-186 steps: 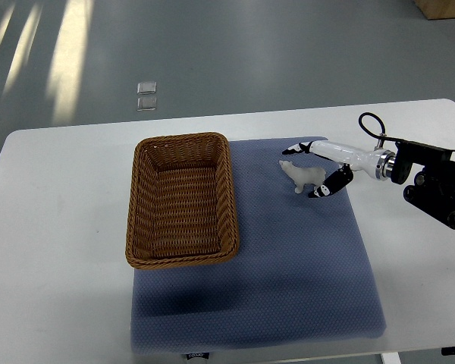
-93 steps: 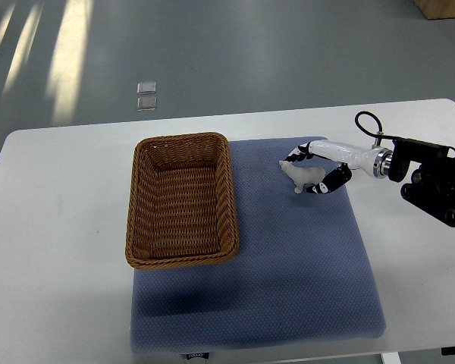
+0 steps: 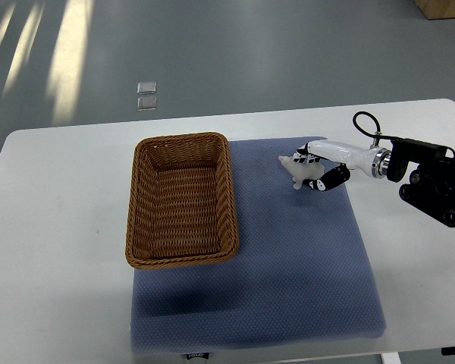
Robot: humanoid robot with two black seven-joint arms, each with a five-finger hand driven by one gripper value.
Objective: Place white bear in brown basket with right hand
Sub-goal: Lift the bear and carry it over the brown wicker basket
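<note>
The right robot hand pinches the white bear on the blue mat, at three o'clock from the empty brown basket; lifting and carrying remain.

A white table filled the lower frame, and on it lay a blue-grey mat, running right to the table's near edge. Beyond the table's far edge was grey floor, where two small pale squares sat together.
</note>
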